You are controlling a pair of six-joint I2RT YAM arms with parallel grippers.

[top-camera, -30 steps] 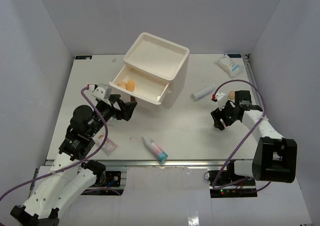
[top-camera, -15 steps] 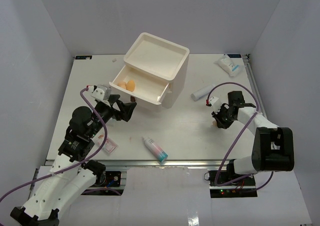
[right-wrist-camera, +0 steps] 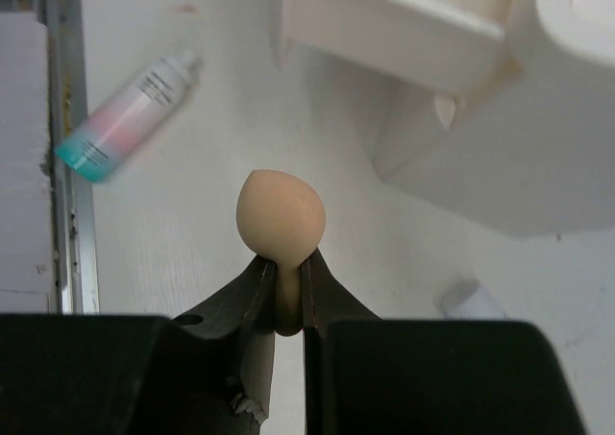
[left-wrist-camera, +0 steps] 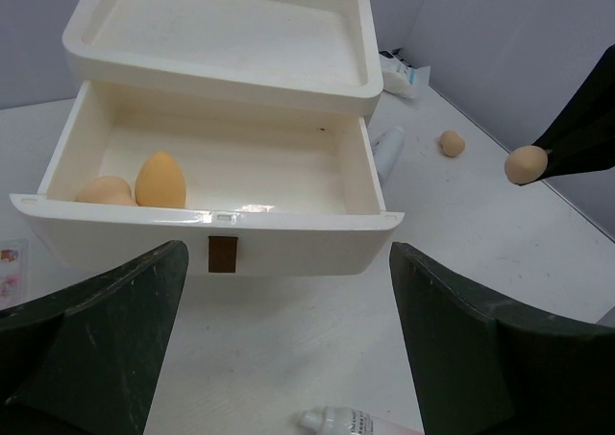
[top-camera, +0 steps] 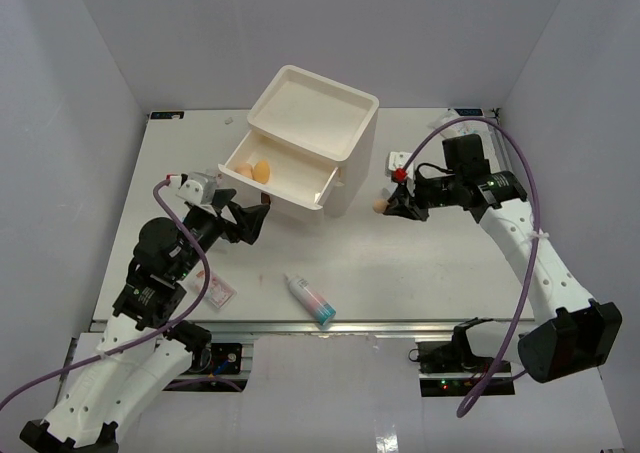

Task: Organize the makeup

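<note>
My right gripper is shut on a tan egg-shaped sponge, held above the table just right of the cream drawer box. The sponge's narrow end is pinched between the jaws. The box's top drawer stands pulled out, with two tan sponges in its left end. My left gripper is open in front of the drawer with nothing in it. Another sponge lies on the table to the right. The teal-capped bottle lies near the front edge. A white tube lies right of the box.
A pink-printed sachet lies at the front left beside my left arm. More sachets lie at the back right corner. Grey walls close in the table on three sides.
My right gripper shut on a sponge at the right of the table, lifted it and carried it left toward the box. The left arm barely moved.
</note>
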